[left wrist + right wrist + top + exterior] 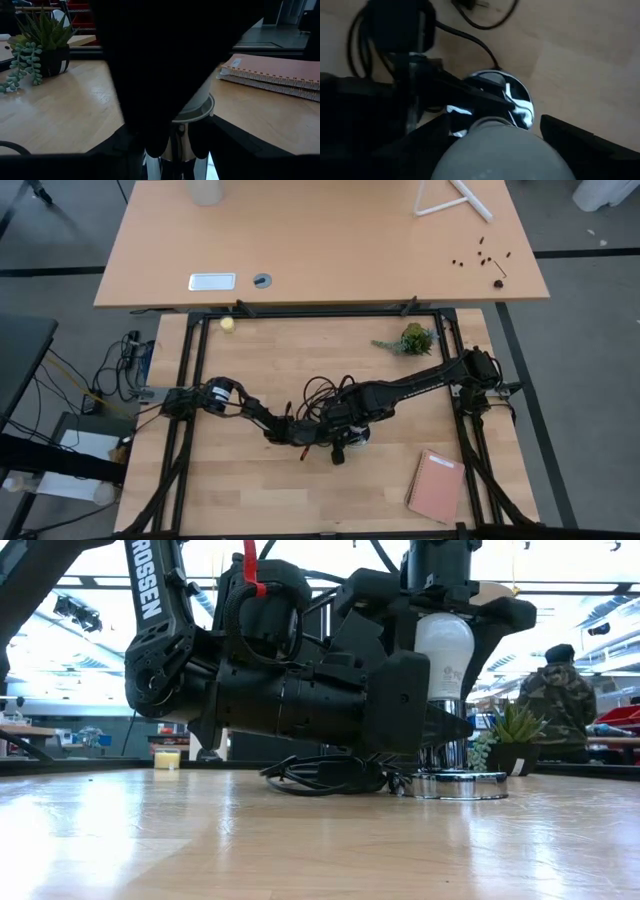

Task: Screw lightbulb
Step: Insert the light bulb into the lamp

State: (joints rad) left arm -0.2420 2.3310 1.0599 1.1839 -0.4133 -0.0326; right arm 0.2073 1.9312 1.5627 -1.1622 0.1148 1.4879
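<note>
- Right now I see the lightbulb (443, 652) at upper right of the low view: white, frosted, pear-shaped, standing upright on the round silver socket disc (461, 784) on the desk (300, 840).
- Right gripper (445, 635) comes from above, fingers loosely around the glass; grip unclear.
- Left gripper (425, 725) fingers clamp the socket's neck at mid-frame.

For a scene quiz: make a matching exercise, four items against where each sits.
Items:
1. lightbulb
2. notebook
3. potted plant
4. yellow object

Places:
A. far left corner of the work table
B. upright over the silver socket disc
C. near right part of the table
D. far side, right of centre

Pairs: 1-B, 2-C, 3-D, 4-A
</note>
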